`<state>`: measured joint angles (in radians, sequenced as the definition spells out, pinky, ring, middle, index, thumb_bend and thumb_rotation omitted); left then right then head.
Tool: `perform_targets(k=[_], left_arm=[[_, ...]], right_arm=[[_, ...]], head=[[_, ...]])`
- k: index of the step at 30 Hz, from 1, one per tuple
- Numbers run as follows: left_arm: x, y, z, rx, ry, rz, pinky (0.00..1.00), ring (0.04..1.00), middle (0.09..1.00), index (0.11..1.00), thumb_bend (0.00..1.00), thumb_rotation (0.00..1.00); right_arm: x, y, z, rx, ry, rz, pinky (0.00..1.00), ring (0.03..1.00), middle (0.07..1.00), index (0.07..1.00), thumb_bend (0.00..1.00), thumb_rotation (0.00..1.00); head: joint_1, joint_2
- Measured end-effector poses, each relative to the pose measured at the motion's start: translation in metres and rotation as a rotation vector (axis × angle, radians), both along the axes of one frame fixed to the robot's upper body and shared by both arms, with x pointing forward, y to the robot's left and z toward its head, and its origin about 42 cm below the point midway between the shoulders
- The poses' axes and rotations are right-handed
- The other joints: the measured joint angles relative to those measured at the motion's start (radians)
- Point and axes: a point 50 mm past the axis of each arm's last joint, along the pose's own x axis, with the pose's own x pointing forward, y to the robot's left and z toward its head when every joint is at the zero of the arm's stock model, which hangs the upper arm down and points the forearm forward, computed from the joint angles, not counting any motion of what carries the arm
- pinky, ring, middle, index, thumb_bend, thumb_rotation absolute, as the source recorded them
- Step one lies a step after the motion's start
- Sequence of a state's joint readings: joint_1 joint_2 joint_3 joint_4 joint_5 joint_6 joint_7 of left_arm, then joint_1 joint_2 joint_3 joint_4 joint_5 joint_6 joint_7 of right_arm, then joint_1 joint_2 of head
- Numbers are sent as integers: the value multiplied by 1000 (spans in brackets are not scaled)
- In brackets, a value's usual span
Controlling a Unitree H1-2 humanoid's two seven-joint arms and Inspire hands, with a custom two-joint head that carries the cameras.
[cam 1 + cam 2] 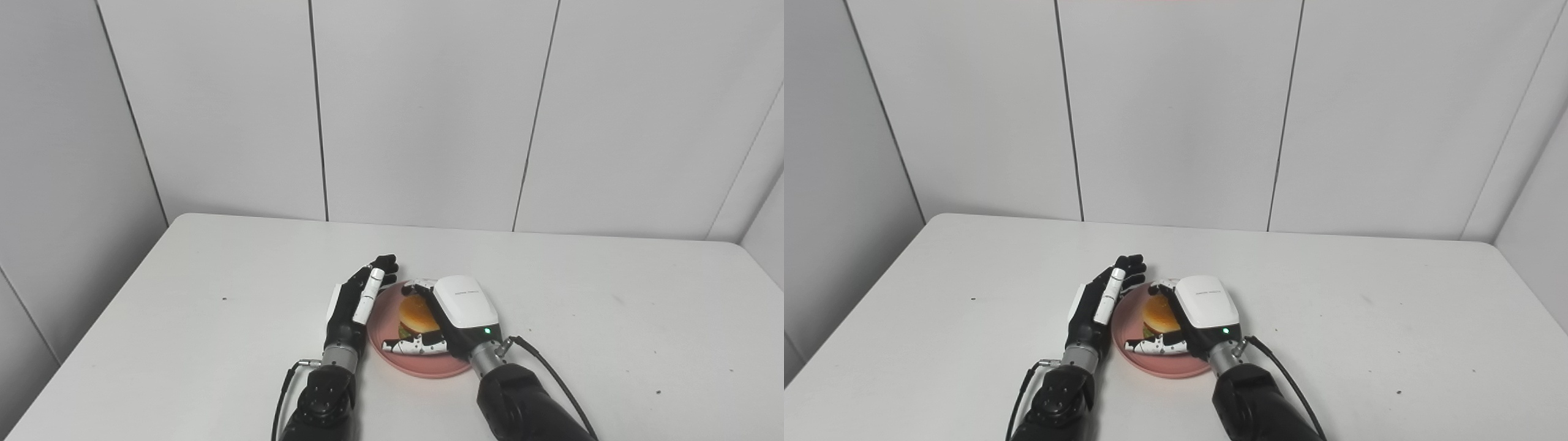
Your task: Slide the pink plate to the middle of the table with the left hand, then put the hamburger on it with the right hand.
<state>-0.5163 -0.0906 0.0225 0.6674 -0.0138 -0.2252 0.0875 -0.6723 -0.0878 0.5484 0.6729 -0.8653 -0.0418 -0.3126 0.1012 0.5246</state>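
Observation:
The pink plate point(383, 321) lies on the white table near the front, about mid-width. On it sits the hamburger point(416, 315), tan bun on top with green and dark layers below. My right hand point(450, 318) is wrapped around the hamburger, fingers at its far side and thumb at its near side, its white back hiding the burger's right part. My left hand point(361, 300) stands open on its edge right against the plate's left rim, fingers straight and pointing away from me.
The white table point(214, 306) stretches wide to both sides and back to the grey panel wall. A black cable point(551, 373) trails from my right wrist. Small dark specks dot the tabletop.

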Motion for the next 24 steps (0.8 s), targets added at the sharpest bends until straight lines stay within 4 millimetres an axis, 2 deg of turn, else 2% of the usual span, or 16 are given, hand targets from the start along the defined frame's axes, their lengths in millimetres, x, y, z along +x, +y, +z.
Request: perform_targets(k=[3, 8, 13, 19, 24], left_arm=[[0, 0, 0, 0, 0, 0, 759, 803, 791, 721, 748, 893], [0, 0, 0, 0, -1, 0, 755, 811, 802, 742, 771, 902], [0, 0, 0, 1, -1, -1, 750, 805, 808, 775, 778, 898], [0, 0, 0, -1, -1, 0, 746, 801, 803, 741, 795, 891], [0, 0, 0, -3, 1, 0, 744, 760, 753, 686, 803, 883]], right_arm=[[0, -1, 0, -2, 2, 4, 878, 872, 889, 816, 820, 972], [0, -1, 3, -4, 6, 12, 894, 885, 899, 825, 851, 999], [-4, -3, 8, 13, -6, 24, 883, 869, 891, 818, 835, 1000], [-9, -9, 30, 80, -68, 32, 861, 867, 891, 817, 820, 1000], [-15, -19, 55, 143, -148, 30, 846, 865, 891, 816, 817, 1000]], head=[[0, 2], [-2, 2], [0, 2], [-3, 2], [-5, 2]])
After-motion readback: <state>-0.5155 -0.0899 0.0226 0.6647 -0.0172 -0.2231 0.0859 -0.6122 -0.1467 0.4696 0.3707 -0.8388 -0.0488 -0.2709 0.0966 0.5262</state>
